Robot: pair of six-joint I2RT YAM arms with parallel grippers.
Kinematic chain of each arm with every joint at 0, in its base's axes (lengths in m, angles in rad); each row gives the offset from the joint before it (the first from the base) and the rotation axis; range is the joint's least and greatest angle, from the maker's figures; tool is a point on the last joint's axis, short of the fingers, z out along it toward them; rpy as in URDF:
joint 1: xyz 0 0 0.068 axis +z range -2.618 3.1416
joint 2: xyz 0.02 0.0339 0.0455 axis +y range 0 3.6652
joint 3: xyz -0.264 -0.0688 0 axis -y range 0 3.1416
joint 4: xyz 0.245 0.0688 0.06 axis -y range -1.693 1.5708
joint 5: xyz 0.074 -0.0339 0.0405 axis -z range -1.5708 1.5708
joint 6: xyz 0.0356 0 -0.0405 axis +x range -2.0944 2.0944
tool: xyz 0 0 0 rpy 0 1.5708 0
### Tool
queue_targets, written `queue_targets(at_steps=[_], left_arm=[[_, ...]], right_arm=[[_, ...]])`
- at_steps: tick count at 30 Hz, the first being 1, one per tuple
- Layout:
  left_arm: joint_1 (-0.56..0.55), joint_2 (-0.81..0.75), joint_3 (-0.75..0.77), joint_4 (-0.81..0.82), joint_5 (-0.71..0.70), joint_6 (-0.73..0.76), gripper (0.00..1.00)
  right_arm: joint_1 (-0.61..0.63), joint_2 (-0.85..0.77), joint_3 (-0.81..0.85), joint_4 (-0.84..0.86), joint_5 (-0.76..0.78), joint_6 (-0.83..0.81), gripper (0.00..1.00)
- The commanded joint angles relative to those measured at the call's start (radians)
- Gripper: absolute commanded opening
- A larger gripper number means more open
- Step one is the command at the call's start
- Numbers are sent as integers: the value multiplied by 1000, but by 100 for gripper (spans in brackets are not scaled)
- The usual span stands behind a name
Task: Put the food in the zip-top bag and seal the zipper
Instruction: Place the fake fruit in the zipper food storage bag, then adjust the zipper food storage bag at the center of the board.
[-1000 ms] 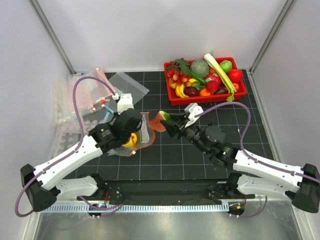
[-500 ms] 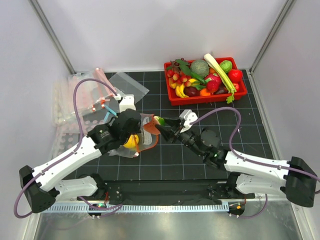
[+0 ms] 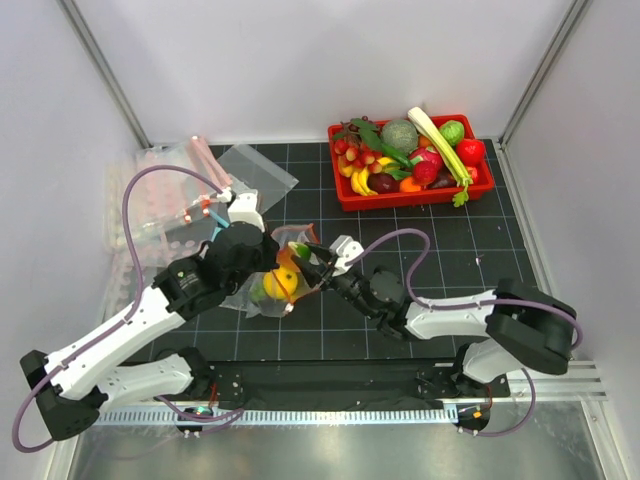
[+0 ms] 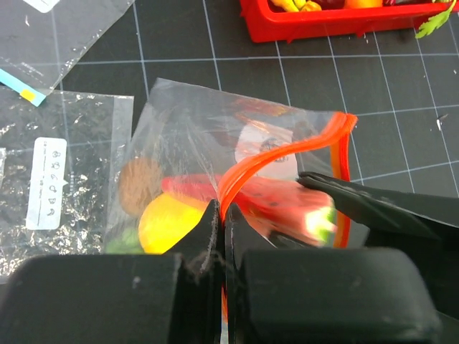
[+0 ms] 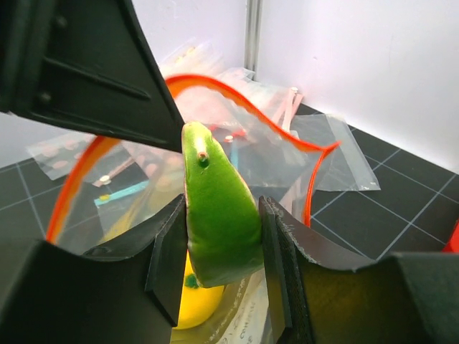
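Left wrist view: the left hand (image 4: 221, 215) is pressed together on the zipper (image 4: 272, 152), holding the floppy zip-top bag (image 4: 179, 129) open on the surface (image 4: 179, 36). The right hand (image 5: 222, 240) pinches the watermelon wedge (image 5: 215, 190) by its rind at the mouth (light, hard, probably slippery). The yellow fruit (image 4: 163, 223) lies inside. The stiffer strip looks the best hold.

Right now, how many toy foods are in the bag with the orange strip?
4: a yellow fruit, a green piece and a brownish piece deep inside, a watermelon wedge at the mouth. Others may be hidden.
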Motion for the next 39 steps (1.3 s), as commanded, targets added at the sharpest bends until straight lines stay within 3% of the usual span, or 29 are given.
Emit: queue_targets(at_steps=[1, 4, 5, 16, 19, 20, 23, 24, 39], left_arm=[[2, -25, -3, 24, -50, 11, 1], [2, -12, 0, 11, -85, 6, 1], [3, -9, 2, 10, -87, 6, 1], [3, 14, 14, -20, -157, 3, 2], [2, 23, 19, -32, -179, 1, 1], [2, 25, 22, -37, -194, -3, 1], [2, 20, 25, -55, -232, -20, 0], [3, 17, 22, -62, -245, -23, 0], [3, -71, -6, -91, -369, -84, 0]], right_arm=[[4, 62, 46, 170, 60, -51, 25], [4, 86, 44, 175, 66, -38, 84], [4, 82, 43, 176, 60, -38, 86], [8, -183, 3, -72, 113, 28, 78], [6, -269, 101, -385, 164, 89, 63], [8, -280, 201, -614, 205, 156, 60], [8, -245, 405, -980, 273, 291, 58], [8, -213, 432, -1026, 282, 316, 58], [8, -30, 469, -1094, 199, 485, 51]])
